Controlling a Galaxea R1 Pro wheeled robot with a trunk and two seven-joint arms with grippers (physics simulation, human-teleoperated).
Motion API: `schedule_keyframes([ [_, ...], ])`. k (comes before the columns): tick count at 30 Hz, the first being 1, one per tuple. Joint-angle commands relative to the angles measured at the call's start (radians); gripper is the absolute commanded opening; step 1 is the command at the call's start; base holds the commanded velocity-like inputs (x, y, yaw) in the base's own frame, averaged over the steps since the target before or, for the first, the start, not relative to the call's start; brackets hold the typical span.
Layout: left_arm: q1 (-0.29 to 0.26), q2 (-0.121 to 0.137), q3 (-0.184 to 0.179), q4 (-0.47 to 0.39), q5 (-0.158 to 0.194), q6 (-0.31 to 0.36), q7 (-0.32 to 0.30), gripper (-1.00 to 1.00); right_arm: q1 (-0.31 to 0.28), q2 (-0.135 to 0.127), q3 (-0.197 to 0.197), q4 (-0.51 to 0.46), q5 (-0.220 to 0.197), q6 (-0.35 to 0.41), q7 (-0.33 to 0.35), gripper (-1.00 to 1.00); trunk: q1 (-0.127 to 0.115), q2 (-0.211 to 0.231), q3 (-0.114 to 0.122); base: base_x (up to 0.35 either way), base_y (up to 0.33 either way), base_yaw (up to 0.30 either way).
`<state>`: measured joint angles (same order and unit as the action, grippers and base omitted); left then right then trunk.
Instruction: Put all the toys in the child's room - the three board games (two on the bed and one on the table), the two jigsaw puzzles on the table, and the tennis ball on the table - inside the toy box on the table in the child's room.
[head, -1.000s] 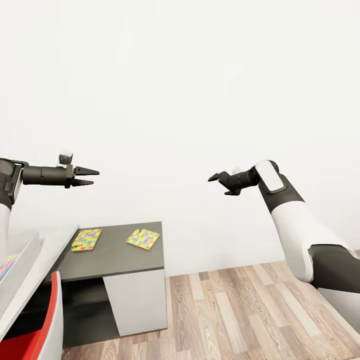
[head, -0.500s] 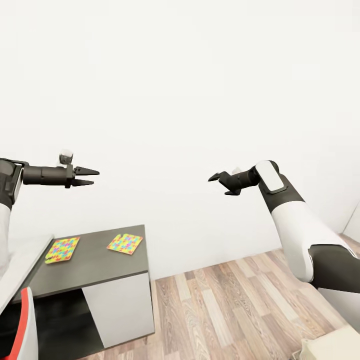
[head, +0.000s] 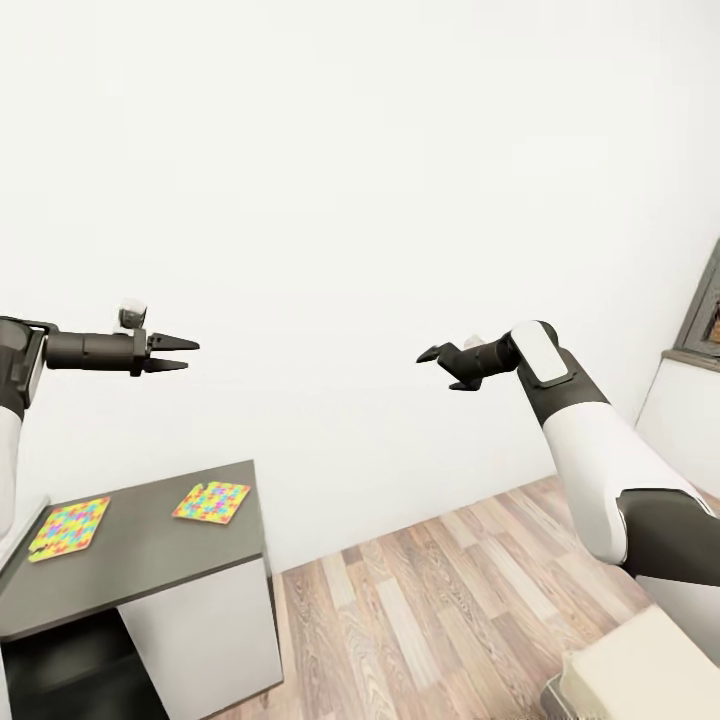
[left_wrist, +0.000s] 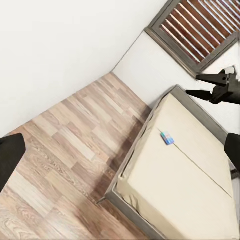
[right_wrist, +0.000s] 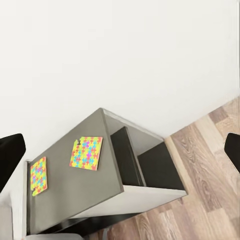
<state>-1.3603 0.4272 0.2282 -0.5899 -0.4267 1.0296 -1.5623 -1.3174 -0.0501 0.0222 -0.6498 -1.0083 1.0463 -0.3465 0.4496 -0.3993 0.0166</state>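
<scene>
Two jigsaw puzzles (head: 70, 527) (head: 212, 501) lie flat and apart on the dark grey lower part of the table (head: 150, 555); the right wrist view shows the same two mats (right_wrist: 86, 153) (right_wrist: 38, 175). In the left wrist view a small blue board game (left_wrist: 167, 138) lies on the beige bed (left_wrist: 190, 190). My left gripper (head: 190, 355) is held out in the air, open and empty, above the table. My right gripper (head: 438, 368) hangs open and empty in mid-air in front of the white wall. The toy box and the tennis ball are out of view.
A corner of the bed (head: 640, 670) shows at the lower right, over the wooden floor (head: 430, 600). A slatted window (left_wrist: 197, 30) sits in the wall behind the bed, and its frame (head: 705, 310) shows at the right edge.
The camera has swung to the right: the table and puzzles slid left in the picture, and the bed corner and window frame came in. Both arms keep their pose.
</scene>
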Motion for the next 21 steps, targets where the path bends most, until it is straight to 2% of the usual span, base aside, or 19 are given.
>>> schedule_keyframes([
  [1, 0.0, -0.001, 0.003, -0.001, -0.011, 0.01, -0.008, 1.0, 0.0, -0.001, 0.002, -0.001, -0.01, 0.001, -0.009, 1.0, 0.0, -0.001, 0.001, 0.0, 0.0, -0.247],
  [16, 0.001, -0.013, 0.003, -0.001, -0.011, 0.01, -0.008, 1.0, 0.0, -0.002, 0.002, -0.001, -0.009, 0.001, -0.008, 1.0, 0.0, -0.001, 0.017, 0.0, 0.0, -0.245],
  [21, 0.002, -0.016, 0.003, 0.0, -0.011, 0.01, -0.008, 1.0, 0.0, -0.024, 0.003, -0.001, -0.01, 0.001, -0.007, 1.0, 0.0, -0.001, 0.022, 0.0, 0.0, -0.232],
])
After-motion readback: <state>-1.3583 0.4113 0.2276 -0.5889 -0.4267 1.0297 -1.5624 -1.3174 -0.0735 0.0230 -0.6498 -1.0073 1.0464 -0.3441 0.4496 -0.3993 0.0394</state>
